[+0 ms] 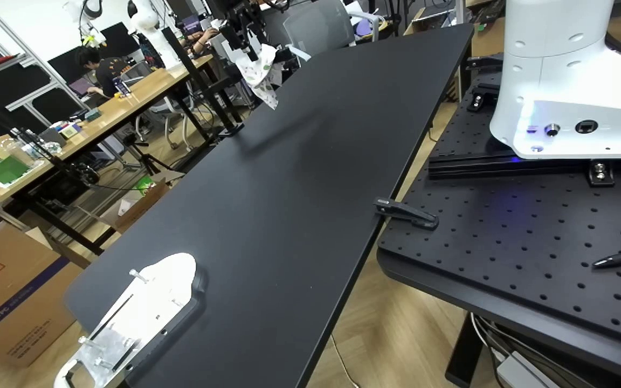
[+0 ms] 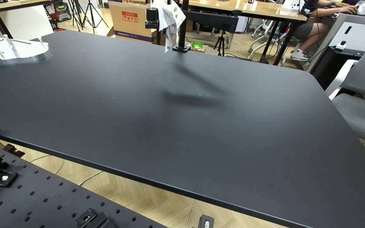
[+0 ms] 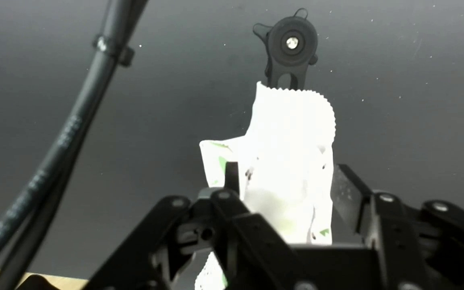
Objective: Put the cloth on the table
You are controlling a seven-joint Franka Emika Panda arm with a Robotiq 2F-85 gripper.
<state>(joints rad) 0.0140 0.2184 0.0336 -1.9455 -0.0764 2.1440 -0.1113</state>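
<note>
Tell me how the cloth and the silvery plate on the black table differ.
Pose: the cloth hangs draped over a black bar, above the table; the silvery plate lies on the table.
Shape: the cloth is limp and folded, while the silvery plate looks rigid, with posts on it.
Colour: the cloth is white with green marks; the silvery plate looks metallic.
Both look pale against the dark table.
</note>
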